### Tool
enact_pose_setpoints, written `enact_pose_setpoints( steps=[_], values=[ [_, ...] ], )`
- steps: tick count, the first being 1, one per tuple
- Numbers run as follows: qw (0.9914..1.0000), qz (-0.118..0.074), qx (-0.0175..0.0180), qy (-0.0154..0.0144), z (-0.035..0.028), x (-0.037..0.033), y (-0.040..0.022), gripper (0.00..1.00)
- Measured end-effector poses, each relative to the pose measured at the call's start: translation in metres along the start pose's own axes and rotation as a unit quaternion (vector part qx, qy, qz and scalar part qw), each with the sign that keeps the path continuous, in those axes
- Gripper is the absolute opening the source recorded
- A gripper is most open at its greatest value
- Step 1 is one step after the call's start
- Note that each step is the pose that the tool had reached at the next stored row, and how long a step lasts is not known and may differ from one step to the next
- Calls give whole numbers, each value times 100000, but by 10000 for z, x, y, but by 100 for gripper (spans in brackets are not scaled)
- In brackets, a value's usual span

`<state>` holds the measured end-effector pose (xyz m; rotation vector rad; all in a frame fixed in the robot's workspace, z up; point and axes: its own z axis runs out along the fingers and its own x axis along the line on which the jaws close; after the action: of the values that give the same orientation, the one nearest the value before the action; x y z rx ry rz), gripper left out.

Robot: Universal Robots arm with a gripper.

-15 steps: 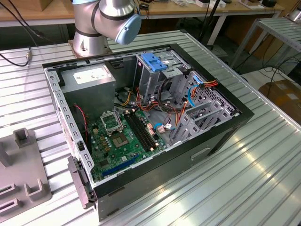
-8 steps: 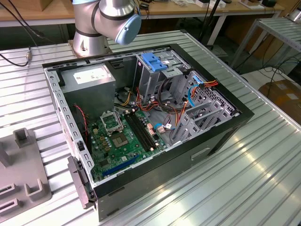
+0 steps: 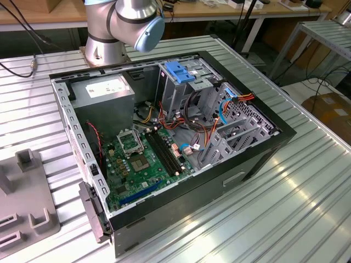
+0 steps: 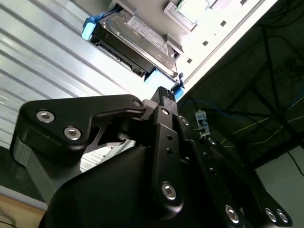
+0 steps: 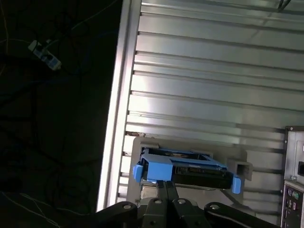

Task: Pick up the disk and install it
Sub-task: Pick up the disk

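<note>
In the exterior view, the open computer case [image 3: 258,159] held a motherboard [image 3: 142,164], power supply [image 3: 104,96] and grey drive cage [image 3: 184,93]. In the second wrist view, the gripper [image 4: 165,95], pressed together and empty, hovered just short of the disk [image 4: 137,35]. In the first wrist view, the disk lay in a grey holder [image 5: 240,166] on the slatted table [image 5: 213,85]; pickup seemed not yet made, and grasping would call for it to spread first.

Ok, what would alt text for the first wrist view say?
A grey disk in a blue carrier rests on a grey holder on a ribbed metal table, just beyond the black gripper, whose fingers are closed together. Dark floor lies past the table's edge.
</note>
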<state>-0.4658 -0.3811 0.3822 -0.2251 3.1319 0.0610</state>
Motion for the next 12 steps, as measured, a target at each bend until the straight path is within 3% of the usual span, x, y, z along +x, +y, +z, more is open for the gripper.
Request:
enact_pose_setpoints(
  steps=[2, 6, 12],
  values=[
    [99976, -2209, -6, 90, 0, 0, 0, 10],
    [99811, -6146, -23, 239, 0, 0, 0, 10],
    [99188, -12711, -47, 490, 0, 0, 0, 10]
  ],
)
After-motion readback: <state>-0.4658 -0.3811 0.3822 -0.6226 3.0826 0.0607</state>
